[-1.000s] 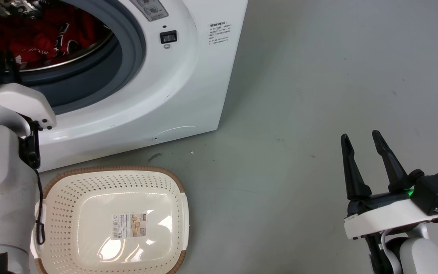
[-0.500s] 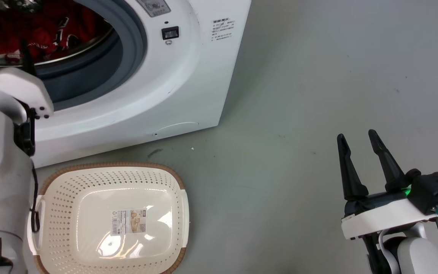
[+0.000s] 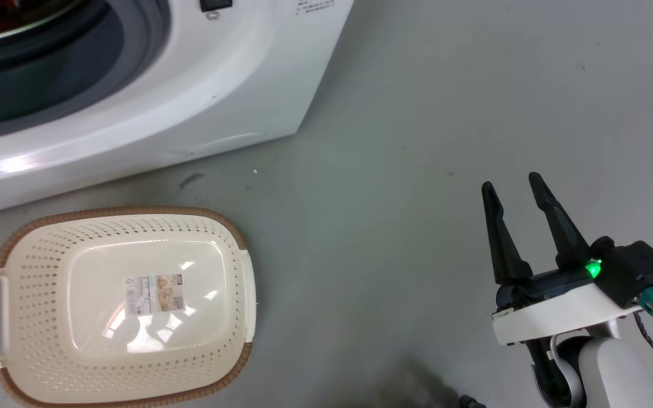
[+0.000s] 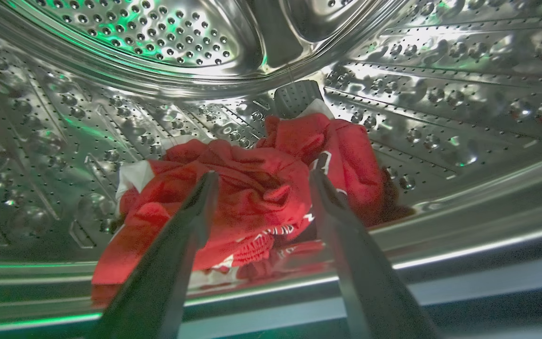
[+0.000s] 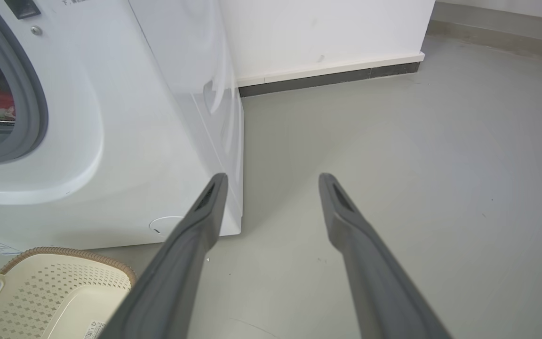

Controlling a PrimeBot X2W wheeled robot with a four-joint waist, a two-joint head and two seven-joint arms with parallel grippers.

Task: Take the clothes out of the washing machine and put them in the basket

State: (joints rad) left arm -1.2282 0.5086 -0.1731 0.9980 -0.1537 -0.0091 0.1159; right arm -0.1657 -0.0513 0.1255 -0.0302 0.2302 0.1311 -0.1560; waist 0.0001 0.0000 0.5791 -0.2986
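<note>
Left gripper (image 4: 262, 178), released, aims at the clothes (image 4: 346, 150) in the drum (image 4: 440, 94); I should reach deeper, then pinch a thick fold.

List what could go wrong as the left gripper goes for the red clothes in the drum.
1. The open left gripper is aimed at a bunched heap of clothes; it might pinch only one fold and leave the rest.
2. Fabric lies against the drum's front lip; pulled out, it could snag there.
3. The basket sits low on the floor; trailing cloth may miss it.
</note>
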